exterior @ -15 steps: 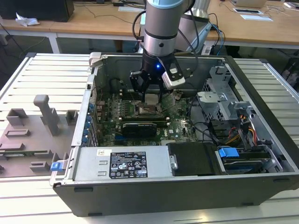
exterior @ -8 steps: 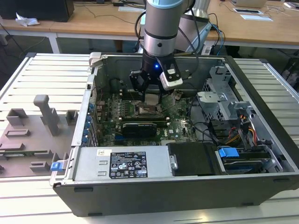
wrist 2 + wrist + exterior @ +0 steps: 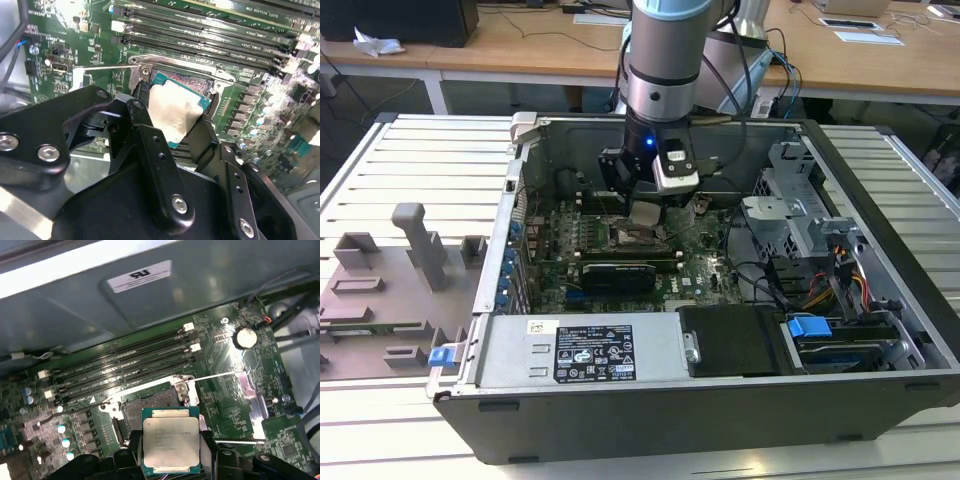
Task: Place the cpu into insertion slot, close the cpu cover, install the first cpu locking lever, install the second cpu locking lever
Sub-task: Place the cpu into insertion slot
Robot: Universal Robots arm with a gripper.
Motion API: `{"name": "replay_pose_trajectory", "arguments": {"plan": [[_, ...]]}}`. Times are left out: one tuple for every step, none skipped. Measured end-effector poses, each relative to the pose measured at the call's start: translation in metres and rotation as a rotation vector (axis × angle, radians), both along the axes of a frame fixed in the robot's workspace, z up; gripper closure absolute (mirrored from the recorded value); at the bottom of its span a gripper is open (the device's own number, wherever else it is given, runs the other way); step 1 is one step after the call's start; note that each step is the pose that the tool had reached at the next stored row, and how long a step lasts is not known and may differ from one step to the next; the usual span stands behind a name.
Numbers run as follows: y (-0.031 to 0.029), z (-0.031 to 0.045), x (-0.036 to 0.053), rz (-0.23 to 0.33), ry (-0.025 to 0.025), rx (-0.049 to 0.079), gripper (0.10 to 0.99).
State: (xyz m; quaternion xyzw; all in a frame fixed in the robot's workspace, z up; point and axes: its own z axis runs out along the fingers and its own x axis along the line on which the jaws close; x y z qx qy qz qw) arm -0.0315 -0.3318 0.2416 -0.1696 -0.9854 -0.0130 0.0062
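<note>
1. Counter [image 3: 410, 150]: slatted metal surface, cut off at the exterior view's left edge and mostly covered by the case.
2. Grey fixture blocks [image 3: 408, 250]: a group standing on the counter at the exterior view's left, well apart from the gripper. Their lower shapes are hard to make out.
3. Computer case [image 3: 720, 410]: lies open on the counter, with its near wall hiding the board's front edge.
4. Power supply [image 3: 590, 350]: labelled grey box inside the case's near side.
5. Motherboard [image 3: 620, 260]: green, lies flat in the case and is partly hidden by the arm.
6. Arm [image 3: 665, 60]: reaches straight down into the case, its upper part cut off.
7. Gripper [image 3: 645, 218]: closed on the cpu, with one black finger [image 3: 134, 452] on each side of the chip.
8. Cpu [image 3: 170, 442]: silver-topped and held over the near edge of the insertion slot. It appears tilted in the second wrist view [image 3: 175, 112]. Contact with the rim cannot be told.
9. Insertion slot [image 3: 147, 407]: dark pin field left uncovered, its near part hidden behind the chip.
10. Memory slots [image 3: 120, 365]: long black rows just beyond the slot.
11. Cpu cover [image 3: 250, 400]: silvery strip beside the slot, swung clear of it. Its window cannot be made out.
12. Drive cage [image 3: 800, 215]: grey metal, at the exterior view's right.
</note>
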Motion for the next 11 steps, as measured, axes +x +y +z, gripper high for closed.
{"name": "replay_pose_trajectory", "arguments": {"plan": [[0.0000,-0.0001,0.0000,-0.013,0.0000,0.000,0.541],[0.0000,-0.0003,0.0000,-0.033,0.0000,-0.001,0.541],[0.0000,-0.0004,0.0000,-0.057,0.0000,-0.002,0.541],[0.0000,-0.0006,0.0000,-0.080,0.0000,-0.003,0.541],[0.0000,-0.0008,0.0000,-0.093,-0.0001,-0.003,0.541],[0.0000,-0.0009,0.0000,-0.106,0.0000,-0.004,0.541],[0.0000,-0.0010,0.0000,-0.126,0.0000,-0.005,0.541],[0.0000,-0.0012,0.0000,-0.141,0.0000,-0.005,0.541],[0.0000,-0.0013,0.0000,-0.155,0.0000,-0.006,0.541],[0.0000,-0.0015,0.0000,-0.174,0.0000,-0.007,0.541],[0.0000,-0.0016,0.0000,-0.186,-0.0001,-0.007,0.541]]}}
